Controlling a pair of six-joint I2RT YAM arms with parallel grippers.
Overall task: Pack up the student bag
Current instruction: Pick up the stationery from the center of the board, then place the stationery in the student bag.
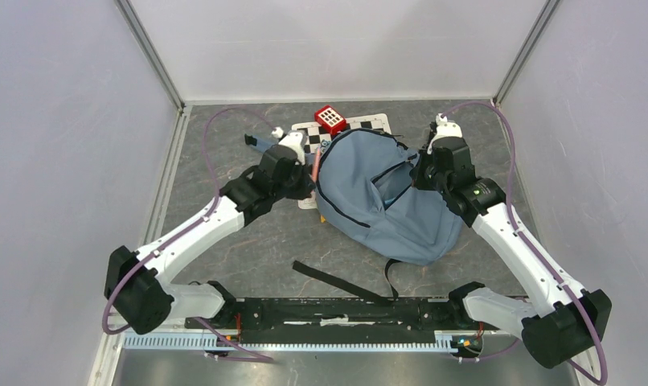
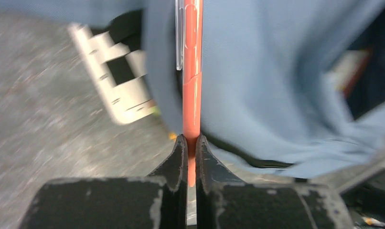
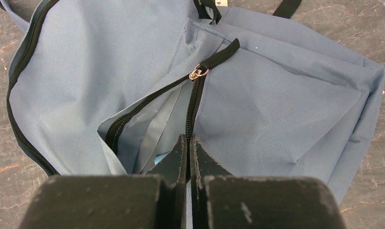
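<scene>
As seen from above, student bag (image 1: 385, 211) mid-table, open tabletop (image 1: 248, 245) toward 6 and 9 o'clock. At its 9 o'clock edge, left gripper (image 2: 191, 141) fingers clamped on an orange pen (image 2: 192, 71), clear clip (image 2: 179, 38) plain only at the wrist. At 3 o'clock, right gripper (image 3: 187, 139) fingers pinched on the zipper edge (image 3: 195, 105).

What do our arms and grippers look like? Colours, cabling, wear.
Left arm and right arm: white links, black joints and bases, a purple cable looping along each. Small green light on the right arm's forearm. Left gripper and right gripper: black, with tapered fingers scuffed grey along the edges.
</scene>
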